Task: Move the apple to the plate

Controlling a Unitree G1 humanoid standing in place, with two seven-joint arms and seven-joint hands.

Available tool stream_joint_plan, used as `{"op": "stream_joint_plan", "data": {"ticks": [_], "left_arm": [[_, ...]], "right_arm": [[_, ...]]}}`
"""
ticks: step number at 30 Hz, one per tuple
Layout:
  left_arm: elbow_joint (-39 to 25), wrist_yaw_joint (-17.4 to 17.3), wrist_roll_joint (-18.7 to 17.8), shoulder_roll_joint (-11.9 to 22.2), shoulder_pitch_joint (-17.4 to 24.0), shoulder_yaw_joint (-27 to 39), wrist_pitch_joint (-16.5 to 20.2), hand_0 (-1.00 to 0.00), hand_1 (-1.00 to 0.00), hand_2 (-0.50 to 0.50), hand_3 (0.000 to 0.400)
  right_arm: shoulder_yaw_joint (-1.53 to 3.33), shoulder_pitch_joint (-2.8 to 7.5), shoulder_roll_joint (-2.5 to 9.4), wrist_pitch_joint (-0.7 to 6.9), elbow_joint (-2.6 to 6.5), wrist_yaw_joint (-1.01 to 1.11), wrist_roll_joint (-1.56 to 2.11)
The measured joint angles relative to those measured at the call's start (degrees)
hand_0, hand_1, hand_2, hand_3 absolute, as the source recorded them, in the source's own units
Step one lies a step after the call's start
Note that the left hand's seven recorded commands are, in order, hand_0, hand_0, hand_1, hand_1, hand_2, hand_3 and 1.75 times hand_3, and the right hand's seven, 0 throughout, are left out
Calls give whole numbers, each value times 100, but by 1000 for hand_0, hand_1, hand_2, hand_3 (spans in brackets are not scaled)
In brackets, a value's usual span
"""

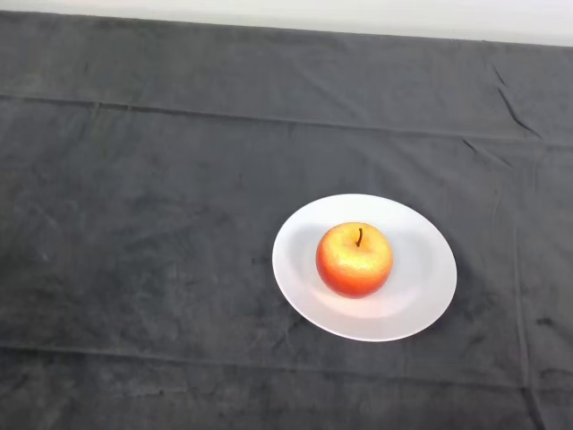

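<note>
Hand: out of view. Apple point(354, 260): upright, stem up, mid-plate point(304, 287), right of centre on cloth point(134, 224); task apparently complete.

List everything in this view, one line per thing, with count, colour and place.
apple: one, red and yellow with a dark stem pointing up, sitting upright near the middle of the plate.
plate: one, white, round, right of centre on the cloth, holding the apple.
cloth: one, dark grey, creased, covering the table across nearly the whole view.
wall or floor strip: one, pale, along the top edge beyond the cloth.
robot parts: none in view.
</note>
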Motion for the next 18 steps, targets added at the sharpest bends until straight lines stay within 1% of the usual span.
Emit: {"op": "stream_joint_plan", "data": {"ticks": [18], "left_arm": [[-22, 0, 132, -2, -25, 2, 13, 0, 0, 0, 0]], "right_arm": [[-2, 0, 3, 0, 0, 0, -2]]}}
